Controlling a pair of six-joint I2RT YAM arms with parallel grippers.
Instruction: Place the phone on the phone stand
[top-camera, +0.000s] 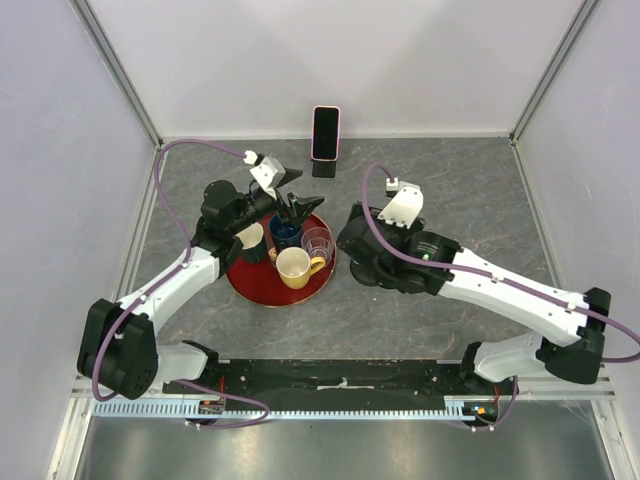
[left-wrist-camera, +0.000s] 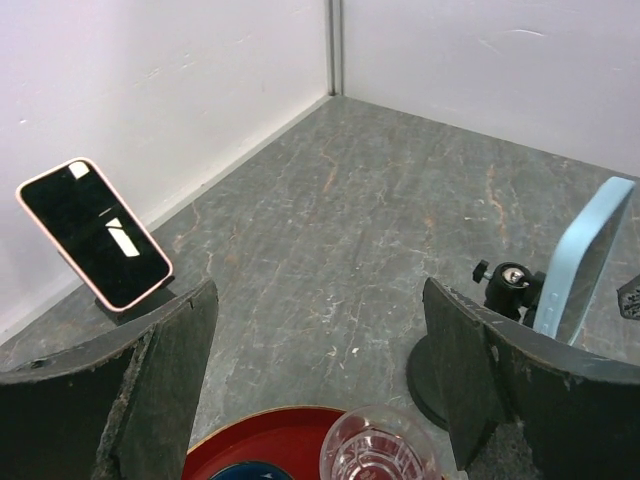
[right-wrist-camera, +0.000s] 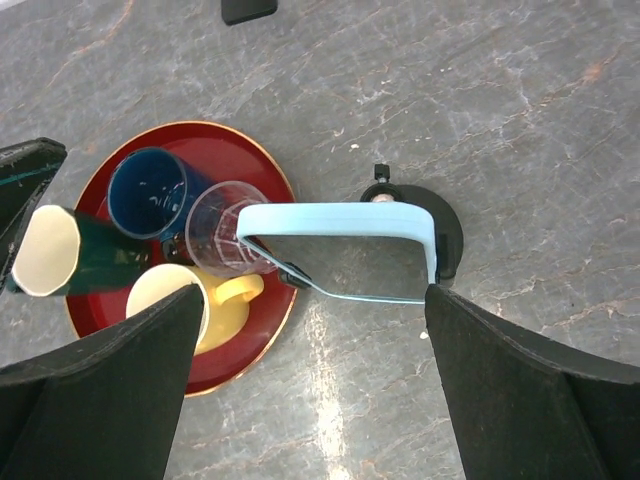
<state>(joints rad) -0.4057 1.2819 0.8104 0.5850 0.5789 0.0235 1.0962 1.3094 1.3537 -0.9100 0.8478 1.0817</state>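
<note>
Pink-cased phone (top-camera: 325, 132) is found propped on the black phone stand (top-camera: 322, 168) at the back wall, judged stiff, light, slick-faced, best taken by its long edges; left gripper (left-wrist-camera: 318, 300) and right gripper (right-wrist-camera: 310, 300) are spread wide, empty.

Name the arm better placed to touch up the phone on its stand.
Left, probably. The left tool is open, closer to the phone and facing it; the right tool points down over the mirror beside the tray.

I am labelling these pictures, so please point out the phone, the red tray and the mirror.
phone (left-wrist-camera: 95, 233), left wrist view, middle of its dark screen.
red tray (right-wrist-camera: 250, 165), right wrist view, bare red part near its rim.
mirror (right-wrist-camera: 350, 268), right wrist view, middle of its glass.
</note>
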